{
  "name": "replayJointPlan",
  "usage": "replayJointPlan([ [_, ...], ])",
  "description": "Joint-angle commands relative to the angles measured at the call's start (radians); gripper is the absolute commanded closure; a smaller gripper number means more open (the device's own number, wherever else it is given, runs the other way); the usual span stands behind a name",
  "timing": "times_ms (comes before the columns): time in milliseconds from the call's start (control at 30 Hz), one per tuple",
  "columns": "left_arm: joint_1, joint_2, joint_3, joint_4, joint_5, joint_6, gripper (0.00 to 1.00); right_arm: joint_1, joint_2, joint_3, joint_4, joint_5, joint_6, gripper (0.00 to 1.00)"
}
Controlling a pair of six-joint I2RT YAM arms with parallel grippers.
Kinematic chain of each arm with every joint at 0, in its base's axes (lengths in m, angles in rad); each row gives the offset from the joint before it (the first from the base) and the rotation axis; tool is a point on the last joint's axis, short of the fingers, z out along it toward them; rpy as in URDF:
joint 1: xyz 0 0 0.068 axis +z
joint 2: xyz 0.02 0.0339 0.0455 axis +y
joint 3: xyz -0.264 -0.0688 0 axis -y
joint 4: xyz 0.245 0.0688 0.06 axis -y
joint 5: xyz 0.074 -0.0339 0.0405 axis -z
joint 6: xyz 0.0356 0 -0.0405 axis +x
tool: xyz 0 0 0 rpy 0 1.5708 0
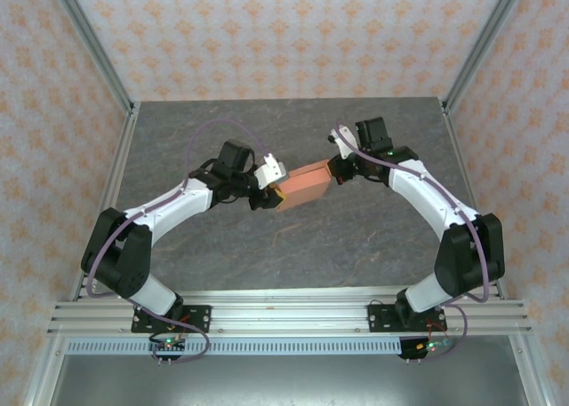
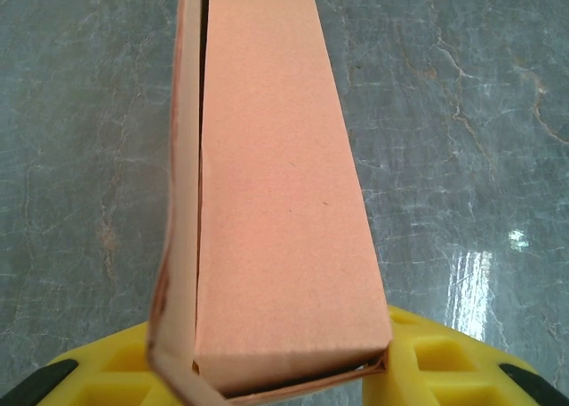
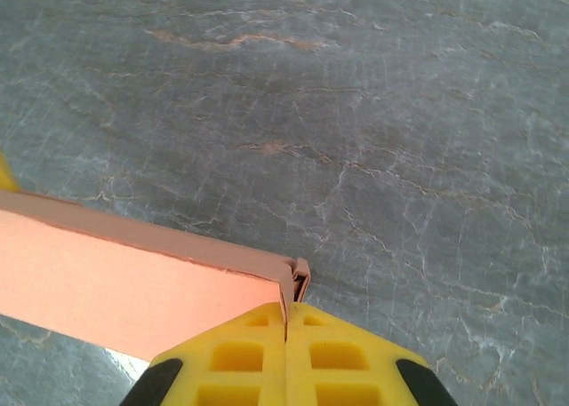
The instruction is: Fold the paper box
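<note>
Grey stone-look counter point(image 1: 222, 122): box point(image 1: 304, 186) is gripped at one end by left fingers point(image 2: 444, 370), its far end flap pinched by closed right fingers point(image 3: 338, 348).

The paper box point(image 1: 304, 186) is coloured a plain salmon-orange, with a browner tone seen along its raw edges. The tabletop point(image 1: 293, 246) is finished in dark grey and veined like marble with thin pale and rust-coloured lines. The fingers point(image 2: 444, 375) of the left hand point(image 2: 276, 379) and those of the right hand point(image 3: 286, 322) are moulded in bright yellow, with black behind. The arms point(image 1: 169, 206) are painted white with black joints. The walls point(image 1: 267, 33) are covered in cream paper patterned with orange floral motifs.
</note>
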Motion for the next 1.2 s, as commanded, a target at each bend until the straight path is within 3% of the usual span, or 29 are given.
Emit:
replayJointPlan([
  [0,0.001,0.023,0.037,0.0,-0.037,-0.014,0.63,0.039,-0.004,0.05,-0.058,0.123,0.176,1.0],
  [233,0.001,0.037,0.047,-0.009,-0.043,-0.01,0.63,0.071,-0.002,0.065,-0.098,0.175,0.293,1.0],
  [1167,0.001,0.113,0.081,-0.041,-0.042,-0.002,0.63,0.074,-0.005,-0.09,0.033,0.237,0.274,1.0],
])
